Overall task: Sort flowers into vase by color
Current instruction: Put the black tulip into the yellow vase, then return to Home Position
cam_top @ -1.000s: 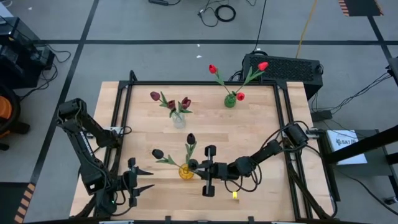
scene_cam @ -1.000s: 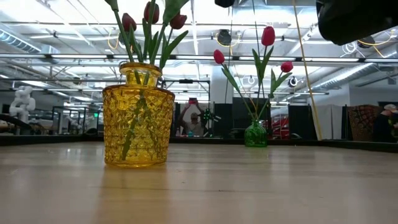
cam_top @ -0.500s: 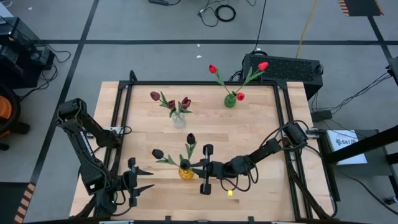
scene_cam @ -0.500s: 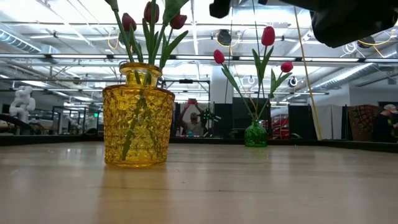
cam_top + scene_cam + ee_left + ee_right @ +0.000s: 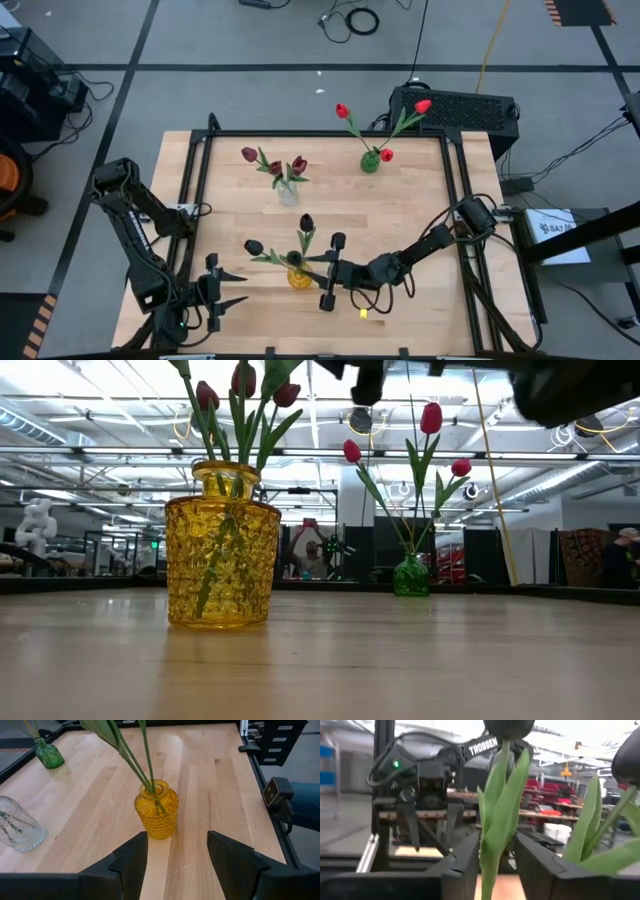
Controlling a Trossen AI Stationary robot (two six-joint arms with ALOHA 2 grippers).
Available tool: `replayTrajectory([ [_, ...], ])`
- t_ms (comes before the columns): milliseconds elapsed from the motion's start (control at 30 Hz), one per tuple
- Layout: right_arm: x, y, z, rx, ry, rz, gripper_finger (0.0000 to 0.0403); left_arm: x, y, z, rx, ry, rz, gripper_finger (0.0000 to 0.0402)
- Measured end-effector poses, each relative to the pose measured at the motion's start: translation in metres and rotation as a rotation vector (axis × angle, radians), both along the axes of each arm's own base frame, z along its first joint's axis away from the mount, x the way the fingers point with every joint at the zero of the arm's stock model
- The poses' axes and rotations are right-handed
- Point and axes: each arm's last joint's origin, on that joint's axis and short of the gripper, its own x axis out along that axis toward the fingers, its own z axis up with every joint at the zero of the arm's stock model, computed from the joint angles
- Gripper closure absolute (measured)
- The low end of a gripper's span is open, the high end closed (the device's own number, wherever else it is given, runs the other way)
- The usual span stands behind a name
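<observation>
Tulips with near-black heads stand in the yellow vase (image 5: 297,275) at the lower centre of the high view, now three of them: one dark head (image 5: 254,246) leaning left, one (image 5: 307,222) upright above the vase, and a third (image 5: 339,241) just below and slightly left of that one, at the right gripper's fingertips, its stem running down beside the right gripper (image 5: 322,270). A second ago that gripper sat clamped at the vase's right side; since then its fingers have begun to part, and in the right wrist view the green stem and leaf (image 5: 500,805) stand free in the gap between the two dark fingers, touching neither clearly. I judge the flower released into the vase, though whether the stem has fully settled to the bottom is hidden.

The other two groups look sorted: maroon tulips (image 5: 272,166) in the clear glass vase (image 5: 288,194) at upper centre, bright red tulips (image 5: 380,125) in the green vase (image 5: 370,162) at upper right. No loose flower shows on the table (image 5: 420,210), so the sorting appears done or nearly so; the right arm mainly needs to back off without dragging the stem.

The left gripper (image 5: 236,288) waits at the lower left, fingers wide apart and empty.
</observation>
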Motion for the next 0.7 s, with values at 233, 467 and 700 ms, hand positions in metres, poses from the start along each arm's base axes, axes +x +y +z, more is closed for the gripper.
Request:
replayTrajectory([
  [233,-0.017,0.024,0.009,-0.051,0.163,-0.067,0.0225,0.000,0.000,0.000,0.000,0.000,0.000,0.0190],
  [467,-0.053,0.041,0.037,0.036,0.379,0.018,0.0189,0.003,0.001,0.001,-0.005,-0.025,0.024,0.0190],
  [700,-0.118,0.046,0.086,0.046,0.519,0.120,0.0202,0.016,0.008,0.002,-0.010,-0.036,0.082,0.0190],
])
